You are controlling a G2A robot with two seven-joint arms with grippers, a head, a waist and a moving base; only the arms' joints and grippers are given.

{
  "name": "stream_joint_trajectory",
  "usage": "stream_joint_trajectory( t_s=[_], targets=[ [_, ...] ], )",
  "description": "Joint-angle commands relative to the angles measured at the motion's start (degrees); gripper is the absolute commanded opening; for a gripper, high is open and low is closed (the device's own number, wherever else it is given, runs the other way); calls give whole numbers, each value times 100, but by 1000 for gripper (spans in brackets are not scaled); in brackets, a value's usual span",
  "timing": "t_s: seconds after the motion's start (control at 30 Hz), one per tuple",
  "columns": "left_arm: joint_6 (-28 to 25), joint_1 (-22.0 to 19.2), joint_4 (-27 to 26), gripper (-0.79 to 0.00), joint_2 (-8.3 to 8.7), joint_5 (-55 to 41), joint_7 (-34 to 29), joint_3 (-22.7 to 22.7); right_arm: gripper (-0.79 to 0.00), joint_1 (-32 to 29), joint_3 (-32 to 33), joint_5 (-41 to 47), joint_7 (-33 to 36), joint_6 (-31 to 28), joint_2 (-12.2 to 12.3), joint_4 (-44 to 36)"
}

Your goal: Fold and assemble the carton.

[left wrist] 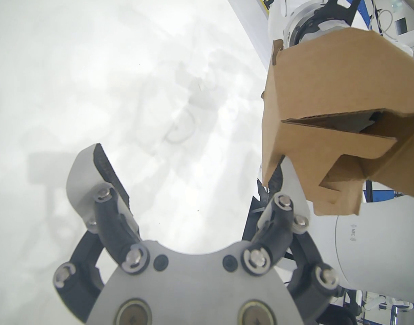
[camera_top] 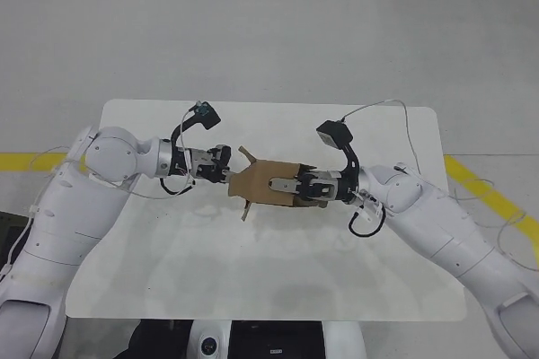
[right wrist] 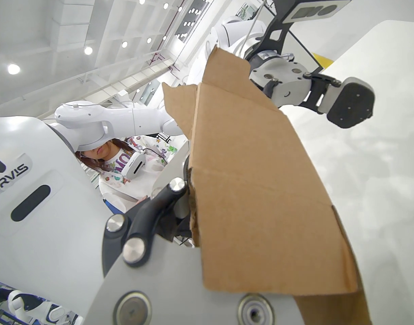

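From the top, the brown carton (camera_top: pixel 268 182) is in the middle of the picture, over the white table (camera_top: pixel 162 269). It already has a box shape, so the first part of the job looks done. The right gripper (camera_top: pixel 292 187) comes in from the right side of the picture and pinches the carton's wall. The left gripper (camera_top: pixel 226 170) sits just beside the carton's left end. Two thin flaps (camera_top: pixel 244 153) stick out at that end, one up and one down in the picture, so that end is not closed yet.

In the left wrist view, the left gripper has its fingers (left wrist: pixel 102 170) spread wide apart and holds nothing. The carton is on the right side of the picture, up off the table. One finger touches the carton's bottom edge. The end flaps there are partly bent in but not tucked flat.

In the right wrist view, the carton runs from the middle of the picture down to the lower right. One finger of the right gripper presses on the cardboard, and the other is hidden behind it. The loose flaps stand up near the top middle.

I think the flaps have to be folded in and tucked before the box is finished
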Motion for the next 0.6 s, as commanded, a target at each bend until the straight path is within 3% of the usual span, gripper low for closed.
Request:
stream_joint_trajectory(
  t_s=[0.0,0.57],
  targets=[
    [10,-22,-18,0,-3,-30,14,4,-785,-7,14,8,56,36,-31,11],
    [87,-127,75,0,2,-253,34,-38,-785,-56,143,196,652,191,-281,148]
  ],
)
